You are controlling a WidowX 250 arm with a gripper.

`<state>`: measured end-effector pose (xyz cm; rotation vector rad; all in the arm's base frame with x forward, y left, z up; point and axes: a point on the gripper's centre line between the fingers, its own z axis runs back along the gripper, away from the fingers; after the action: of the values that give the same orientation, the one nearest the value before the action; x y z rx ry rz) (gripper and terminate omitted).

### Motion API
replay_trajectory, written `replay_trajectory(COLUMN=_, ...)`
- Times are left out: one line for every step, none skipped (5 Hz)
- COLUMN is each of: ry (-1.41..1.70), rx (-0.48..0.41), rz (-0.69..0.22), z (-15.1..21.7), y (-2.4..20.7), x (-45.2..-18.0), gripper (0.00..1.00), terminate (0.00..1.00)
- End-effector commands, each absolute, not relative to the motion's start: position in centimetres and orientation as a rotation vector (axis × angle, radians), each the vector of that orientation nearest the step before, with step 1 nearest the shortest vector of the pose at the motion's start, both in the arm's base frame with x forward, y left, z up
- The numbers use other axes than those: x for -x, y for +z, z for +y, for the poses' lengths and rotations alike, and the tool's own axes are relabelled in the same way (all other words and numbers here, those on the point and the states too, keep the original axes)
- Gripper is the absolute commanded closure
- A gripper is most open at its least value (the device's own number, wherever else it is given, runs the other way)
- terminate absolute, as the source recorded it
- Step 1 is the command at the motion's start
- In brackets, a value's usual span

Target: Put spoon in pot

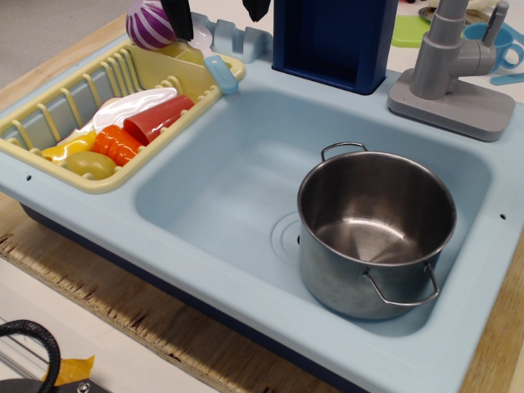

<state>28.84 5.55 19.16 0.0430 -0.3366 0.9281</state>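
Observation:
The spoon (220,73) lies across the far right corner of the yellow dish rack (33,119), its light blue handle on the rim and its pale bowl pointing toward the back. The steel pot (376,233) stands upright and empty in the right part of the blue sink basin (221,180), with its loop handles at the back left and front right. My gripper (217,10) is at the top edge, just above and behind the spoon. Its two black fingers (177,16) are wide apart and hold nothing.
The rack holds toy food: a glossy white piece (131,110), a red piece (160,119), orange and yellow pieces; a purple striped ball (147,24) sits just behind the rack. A dark blue block (336,41) and a grey faucet (454,70) stand behind the basin.

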Motion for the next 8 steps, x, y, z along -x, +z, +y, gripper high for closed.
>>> replay_trajectory(ry=0.928, rx=-0.043, rz=-0.337, z=5.6, y=19.2, x=-28.8, gripper=0.0, terminate=0.0)
replay_trajectory(ry=0.938, rx=-0.04, rz=-0.32, z=6.0, y=18.1, x=-28.9, gripper=0.0, terminate=0.0)
replay_trajectory(ry=0.943, rx=-0.024, rz=-0.309, z=6.3, y=16.9, x=-29.0, gripper=0.0, terminate=0.0)
replay_trajectory(ry=0.941, rx=-0.025, rz=-0.304, z=6.5, y=16.3, x=-29.4, gripper=0.0, terminate=0.0)
replay_trajectory(ry=0.927, rx=-0.042, rz=-0.288, z=6.7, y=15.9, x=-30.1, gripper=0.0, terminate=0.0)
replay_trajectory(ry=0.925, rx=-0.042, rz=-0.276, z=6.8, y=15.7, x=-30.3, gripper=0.0, terminate=0.0)
replay_trajectory(ry=0.917, rx=-0.049, rz=-0.265, z=6.7, y=15.3, x=-30.6, gripper=0.0, terminate=0.0)
replay_trajectory(ry=0.927, rx=-0.046, rz=-0.245, z=6.9, y=14.8, x=-30.8, gripper=0.0, terminate=0.0)
